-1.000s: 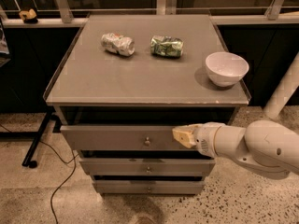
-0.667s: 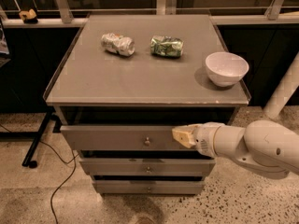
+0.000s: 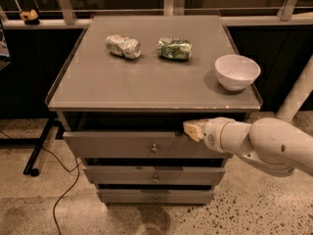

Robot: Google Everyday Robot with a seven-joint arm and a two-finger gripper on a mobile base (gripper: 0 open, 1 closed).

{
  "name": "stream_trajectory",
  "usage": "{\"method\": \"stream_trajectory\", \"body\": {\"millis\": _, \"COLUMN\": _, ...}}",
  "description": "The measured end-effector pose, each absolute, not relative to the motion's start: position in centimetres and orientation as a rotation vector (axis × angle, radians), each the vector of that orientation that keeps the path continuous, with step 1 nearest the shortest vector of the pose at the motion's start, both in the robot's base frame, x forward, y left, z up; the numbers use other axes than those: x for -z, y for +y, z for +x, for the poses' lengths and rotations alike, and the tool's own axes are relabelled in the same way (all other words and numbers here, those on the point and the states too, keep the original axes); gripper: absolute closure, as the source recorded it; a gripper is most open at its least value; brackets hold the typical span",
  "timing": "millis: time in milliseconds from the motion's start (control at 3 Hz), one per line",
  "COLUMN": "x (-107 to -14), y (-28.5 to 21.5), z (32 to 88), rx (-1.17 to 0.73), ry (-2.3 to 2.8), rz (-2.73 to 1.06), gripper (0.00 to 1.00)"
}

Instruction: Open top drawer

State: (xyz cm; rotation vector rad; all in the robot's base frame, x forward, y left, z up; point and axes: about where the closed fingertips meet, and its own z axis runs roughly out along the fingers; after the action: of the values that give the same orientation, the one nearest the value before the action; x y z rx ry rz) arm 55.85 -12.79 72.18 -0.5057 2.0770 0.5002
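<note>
The top drawer [image 3: 127, 145] is the widest grey drawer, just under the cabinet top, with a small round metal knob [image 3: 154, 148] at its centre. It stands pulled out a little, with a dark gap above its front panel. My gripper [image 3: 191, 129] comes in from the right on a white arm and rests at the upper edge of the drawer front, right of the knob. Two shorter grey drawers [image 3: 151, 175] sit below, each also slightly out.
On the grey cabinet top [image 3: 146, 77] lie a crushed silver can [image 3: 123, 46], a crushed green can [image 3: 174, 48] and a white bowl [image 3: 237, 71] at the right. A black stand leg and cable [image 3: 39, 153] lie on the speckled floor at left. A white post [image 3: 298, 94] stands at right.
</note>
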Motion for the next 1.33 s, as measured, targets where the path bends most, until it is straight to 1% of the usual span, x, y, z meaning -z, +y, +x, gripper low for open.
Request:
{"method": "stream_trajectory", "body": {"millis": 667, "x": -71.1, "y": -12.9, "z": 56.8, "rx": -0.476, "ry": 2.094, "rz": -0.496, "gripper": 1.0}}
{"method": "stream_trajectory", "body": {"millis": 1333, "x": -68.7, "y": -14.2, "z": 58.5, "rx": -0.416, "ry": 2.144, "rz": -0.441, "gripper": 1.0}}
